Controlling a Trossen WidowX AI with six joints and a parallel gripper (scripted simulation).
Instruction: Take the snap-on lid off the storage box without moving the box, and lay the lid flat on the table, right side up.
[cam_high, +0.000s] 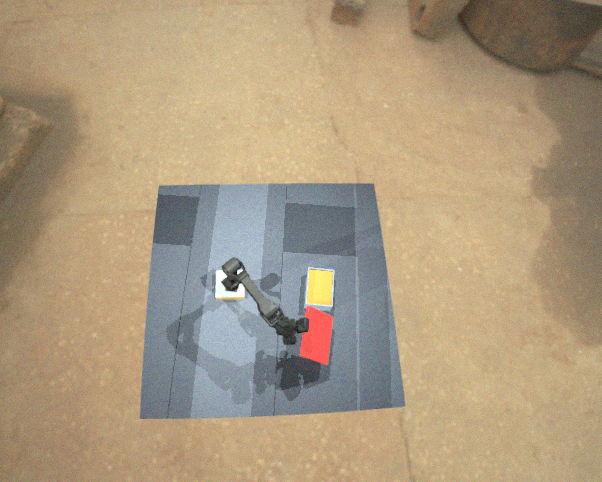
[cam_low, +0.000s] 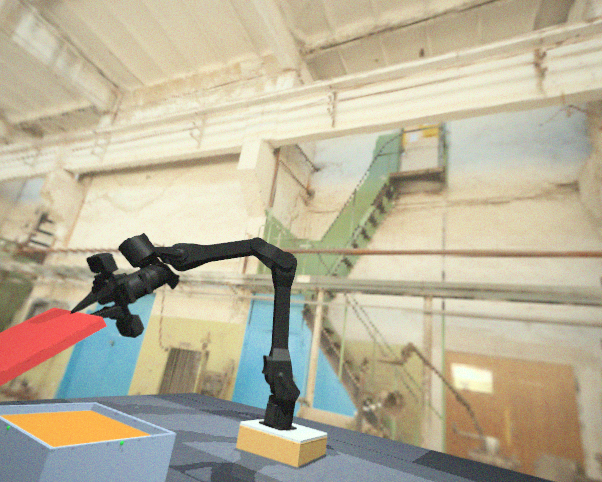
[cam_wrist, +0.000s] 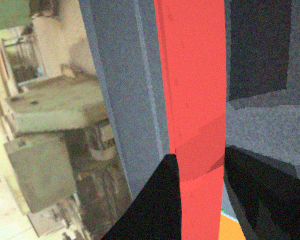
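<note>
The red lid (cam_high: 317, 336) (cam_low: 45, 341) (cam_wrist: 195, 90) is off the box and in the air. My gripper (cam_low: 84, 313) (cam_wrist: 198, 160) is shut on one edge of it, with one finger on each face. The lid is tilted, sloping down away from the fingers in the exterior view. The storage box (cam_high: 307, 288) (cam_low: 110, 461) is blue-grey and stands upright on the table, open at the top, with a yellow-orange inside. In the top view the lid appears just below the box. Any contact between them is not visible there; the exterior view shows the lid above the rim height.
The arm's base block (cam_high: 230, 296) (cam_low: 273, 446), white on top and orange at the sides, stands on the table left of the box in the top view. The patterned blue-grey table (cam_high: 231, 215) (cam_low: 371, 454) ends a little right of the box and lid in that view.
</note>
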